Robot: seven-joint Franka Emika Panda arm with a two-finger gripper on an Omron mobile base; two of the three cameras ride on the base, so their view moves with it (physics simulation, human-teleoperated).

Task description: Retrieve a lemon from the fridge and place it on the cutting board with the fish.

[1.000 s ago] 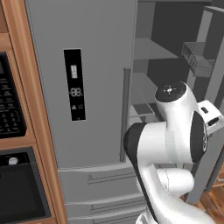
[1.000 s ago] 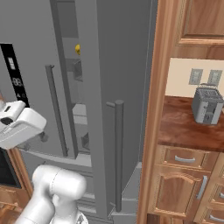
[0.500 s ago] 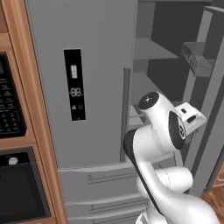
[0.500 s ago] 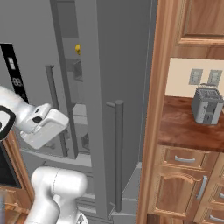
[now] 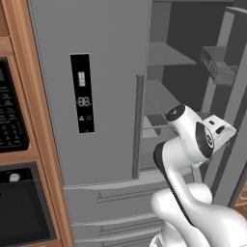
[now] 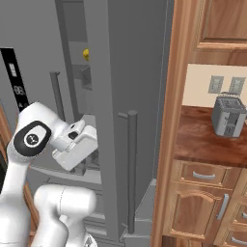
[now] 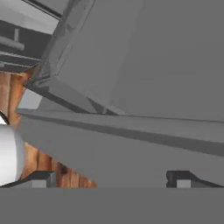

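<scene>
The fridge (image 5: 96, 96) is the landmark here: a tall grey steel unit whose left door is closed, with a black display panel (image 5: 82, 92) set into it and a long vertical handle (image 5: 138, 126) along its inner edge. Its right door (image 6: 130, 96) stands swung open, so the grey shelves (image 5: 166, 55) inside are exposed, and a door bin (image 5: 217, 65) hangs on the inner face of that open door. Below the doors run the fridge's grey drawer fronts (image 5: 111, 200). The lemon (image 6: 86, 54) sits high inside the fridge, a small yellow spot seen in the gap between the closed door and the open one in the right base view, well above the robot's hand. To the left of the fridge, past a strip of reddish wood trim, stands a black oven (image 5: 14, 173). To the right of the fridge, beyond a tall wood panel, a reddish-brown counter (image 6: 207, 144) carries a grey metal toaster (image 6: 229, 116) against a pale wall with two outlets (image 6: 226, 85); wooden cabinet drawers (image 6: 202, 178) lie under that counter. The gripper (image 7: 111, 178) is held in front of the fridge's opening at about the height of its lower shelves, its two dark fingertips (image 7: 179, 178) standing wide apart with nothing between them, facing grey fridge surfaces and a patch of wood floor (image 7: 39, 162).
</scene>
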